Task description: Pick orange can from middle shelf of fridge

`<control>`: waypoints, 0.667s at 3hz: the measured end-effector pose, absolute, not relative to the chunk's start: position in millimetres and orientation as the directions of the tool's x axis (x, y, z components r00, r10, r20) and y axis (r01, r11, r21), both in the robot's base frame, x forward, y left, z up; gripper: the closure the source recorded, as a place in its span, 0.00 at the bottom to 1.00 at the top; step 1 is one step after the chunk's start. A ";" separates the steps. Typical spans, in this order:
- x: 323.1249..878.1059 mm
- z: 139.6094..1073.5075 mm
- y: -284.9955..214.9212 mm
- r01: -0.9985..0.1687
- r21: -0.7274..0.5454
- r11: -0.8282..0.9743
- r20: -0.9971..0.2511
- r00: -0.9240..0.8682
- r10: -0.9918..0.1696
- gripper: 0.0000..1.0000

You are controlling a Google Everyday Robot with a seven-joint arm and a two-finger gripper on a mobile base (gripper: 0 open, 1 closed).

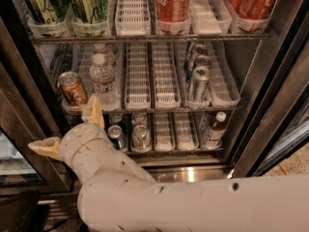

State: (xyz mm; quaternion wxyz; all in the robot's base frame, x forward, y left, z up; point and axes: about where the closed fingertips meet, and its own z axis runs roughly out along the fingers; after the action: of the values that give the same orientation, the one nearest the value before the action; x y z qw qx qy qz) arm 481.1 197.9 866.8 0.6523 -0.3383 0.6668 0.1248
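The orange can (72, 88) stands at the front of the leftmost lane of the middle shelf (145, 109) in the fridge (270, 105), whose door is open. It is copper-orange with a silver lid and dark markings. Clear water bottles (103, 80) stand just right of it, and slim silver cans (198, 79) fill a lane further right. My gripper (63, 122) hangs in front of the fridge, just below and in front of the orange can. Its two tan fingers (93, 111) are spread wide with nothing between them. One fingertip reaches up beside the can's base and the bottle.
The top rack holds green cans (89, 4) at left and red cola cans (173, 4) at right. The bottom rack has small cans (140, 135) and a small bottle (212, 129). The dark door frame (19, 129) stands close at left. My white arm (193, 204) crosses the foreground.
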 end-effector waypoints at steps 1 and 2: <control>492.6 865.0 220.1 -0.593 -0.246 0.767 -0.966 0.081 -0.247 0.00; 502.1 868.2 222.4 -0.528 -0.272 0.805 -0.961 0.108 -0.254 0.00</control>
State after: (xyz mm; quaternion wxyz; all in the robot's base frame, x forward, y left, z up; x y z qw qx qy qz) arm 502.1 222.4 868.2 0.6827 -0.2960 0.6604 0.1004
